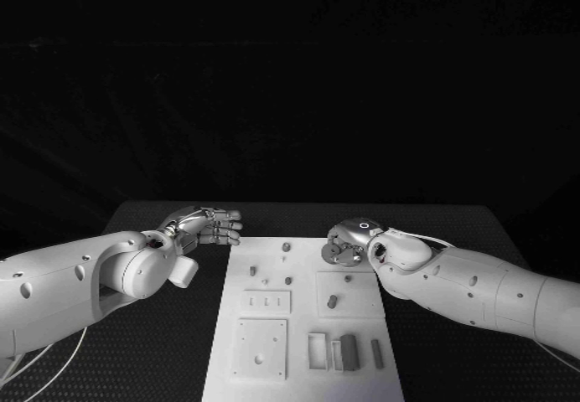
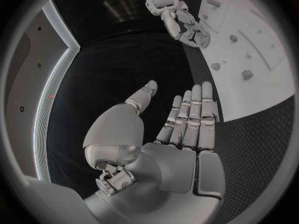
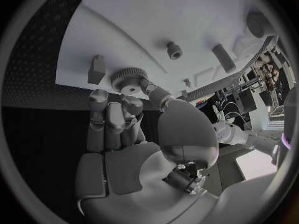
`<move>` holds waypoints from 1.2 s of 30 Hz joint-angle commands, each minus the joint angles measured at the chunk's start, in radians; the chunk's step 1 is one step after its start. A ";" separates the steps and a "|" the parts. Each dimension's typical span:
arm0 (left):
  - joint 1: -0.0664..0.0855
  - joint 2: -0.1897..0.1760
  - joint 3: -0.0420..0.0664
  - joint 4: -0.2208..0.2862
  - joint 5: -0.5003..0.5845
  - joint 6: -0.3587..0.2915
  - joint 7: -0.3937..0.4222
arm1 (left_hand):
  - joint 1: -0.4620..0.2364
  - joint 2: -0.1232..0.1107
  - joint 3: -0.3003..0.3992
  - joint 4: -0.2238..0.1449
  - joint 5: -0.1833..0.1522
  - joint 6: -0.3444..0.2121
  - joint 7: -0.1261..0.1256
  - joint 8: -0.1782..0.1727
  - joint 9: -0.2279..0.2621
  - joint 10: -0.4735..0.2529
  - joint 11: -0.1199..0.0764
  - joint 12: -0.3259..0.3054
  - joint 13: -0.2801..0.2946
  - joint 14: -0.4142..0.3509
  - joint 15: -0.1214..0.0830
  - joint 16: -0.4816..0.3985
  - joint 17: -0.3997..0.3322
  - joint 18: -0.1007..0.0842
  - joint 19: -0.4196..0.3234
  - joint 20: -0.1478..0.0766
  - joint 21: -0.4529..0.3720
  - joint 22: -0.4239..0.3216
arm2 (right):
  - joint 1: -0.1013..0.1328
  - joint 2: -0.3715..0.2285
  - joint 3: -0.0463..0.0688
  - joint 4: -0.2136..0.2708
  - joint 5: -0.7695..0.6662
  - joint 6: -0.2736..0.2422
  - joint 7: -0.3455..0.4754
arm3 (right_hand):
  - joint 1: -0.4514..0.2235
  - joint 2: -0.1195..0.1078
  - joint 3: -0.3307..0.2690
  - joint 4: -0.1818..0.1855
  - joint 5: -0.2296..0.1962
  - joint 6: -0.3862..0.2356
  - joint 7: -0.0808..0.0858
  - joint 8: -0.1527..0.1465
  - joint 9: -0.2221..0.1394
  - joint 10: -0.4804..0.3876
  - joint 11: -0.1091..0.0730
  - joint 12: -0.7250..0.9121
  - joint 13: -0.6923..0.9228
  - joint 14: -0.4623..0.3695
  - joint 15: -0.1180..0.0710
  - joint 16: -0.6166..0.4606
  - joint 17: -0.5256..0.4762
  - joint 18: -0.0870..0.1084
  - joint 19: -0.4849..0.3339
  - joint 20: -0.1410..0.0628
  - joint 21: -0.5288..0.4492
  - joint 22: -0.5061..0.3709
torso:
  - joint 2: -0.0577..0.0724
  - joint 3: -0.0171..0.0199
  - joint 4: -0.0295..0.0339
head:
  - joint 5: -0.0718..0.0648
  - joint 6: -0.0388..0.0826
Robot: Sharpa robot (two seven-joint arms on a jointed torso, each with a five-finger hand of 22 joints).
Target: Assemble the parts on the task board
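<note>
The white task board (image 1: 302,368) lies in the middle of the black table. Small grey parts stand on it: a peg (image 1: 285,247) at the far end and a short cylinder (image 1: 333,301) further in. My right hand (image 1: 346,244) is over the board's far right corner. Its curled fingers (image 3: 111,109) and thumb close round a toothed round gear (image 3: 129,78) that lies flat on the board (image 3: 124,30). My left hand (image 1: 208,225) hovers beside the board's far left corner, its fingers (image 2: 193,114) straight, thumb apart, holding nothing.
Near the gear stand a small block (image 3: 96,68), a peg (image 3: 174,49) and a lying cylinder (image 3: 223,57). A square plate (image 1: 262,347) and a dark upright block (image 1: 349,352) sit at the board's near end. Bare black table (image 1: 157,352) lies on both sides.
</note>
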 commanded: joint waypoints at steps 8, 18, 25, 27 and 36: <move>0.001 -0.001 0.001 0.003 -0.009 0.019 0.005 | -0.008 0.003 -0.002 -0.002 0.004 0.006 0.062 -0.005 -0.001 0.008 0.002 -0.006 0.000 0.007 0.003 -0.004 0.001 0.014 0.008 0.002 -0.007 -0.001 | -0.020 -0.003 -0.014 -0.007 0.001 0.101 -0.001 | 0.009 0.003 -0.005 -0.005 0.001 -0.013 0.002 -0.008 -0.003 -0.002 0.007 -0.001 -0.001 -0.007 0.004 -0.005 -0.005 0.047 -0.002 -0.002 -0.001 0.016 | 0.000 0.0001 -0.0003 | -0.001 0.000; 0.001 -0.005 0.000 0.003 -0.009 0.018 0.004 | -0.009 0.003 -0.002 -0.003 0.004 0.006 0.062 -0.005 -0.001 0.008 0.002 -0.007 0.000 0.007 0.003 -0.005 0.002 0.014 0.008 0.002 -0.007 -0.001 | -0.020 -0.006 -0.013 -0.004 0.002 0.076 -0.014 | 0.007 0.001 -0.009 -0.003 0.001 -0.013 0.003 -0.008 -0.004 -0.004 0.008 -0.001 -0.001 -0.008 0.005 -0.005 -0.003 0.047 -0.003 0.000 -0.001 0.017 | 0.000 0.0005 -0.0012 | -0.001 0.001; 0.001 -0.006 0.000 0.002 -0.009 0.019 0.004 | -0.009 0.003 -0.002 -0.002 0.004 0.006 0.062 -0.005 -0.001 0.008 0.001 -0.008 0.000 0.007 0.003 -0.005 0.002 0.014 0.008 0.002 -0.007 -0.001 | -0.020 -0.009 -0.013 -0.001 -0.019 0.038 -0.046 | -0.025 -0.035 -0.011 0.015 0.003 -0.011 0.008 -0.008 -0.008 -0.005 0.013 0.001 -0.001 -0.005 0.010 -0.003 -0.001 0.047 0.003 0.003 -0.002 0.014 | 0.000 0.0002 -0.0012 | -0.003 0.002; 0.001 -0.006 0.000 0.002 -0.009 0.020 0.004 | -0.009 0.003 -0.002 -0.002 0.004 0.006 0.062 -0.005 -0.001 0.008 0.001 -0.008 0.000 0.007 0.003 -0.005 0.002 0.014 0.008 0.002 -0.007 -0.001 | -0.020 -0.010 -0.013 0.001 -0.027 0.024 -0.054 | -0.029 -0.044 -0.008 0.021 0.003 -0.009 0.008 -0.007 -0.008 -0.004 0.013 0.002 0.000 -0.003 0.010 -0.002 0.002 0.047 0.005 0.003 -0.002 0.014 | 0.000 -0.0001 -0.0005 | -0.004 0.002; 0.000 -0.006 0.000 0.001 -0.009 0.020 0.005 | -0.009 0.004 -0.002 -0.003 0.004 0.006 0.061 -0.005 -0.002 0.008 0.001 -0.008 0.000 0.007 0.003 -0.005 0.002 0.014 0.008 0.002 -0.007 -0.001 | -0.020 -0.014 -0.013 0.005 -0.033 -0.028 -0.070 | -0.035 -0.070 0.010 0.044 0.002 0.001 0.004 0.000 -0.008 -0.003 0.010 0.003 -0.001 0.001 0.007 -0.002 0.000 0.047 0.012 0.000 -0.003 0.012 | -0.001 -0.0005 0.0001 | -0.006 0.002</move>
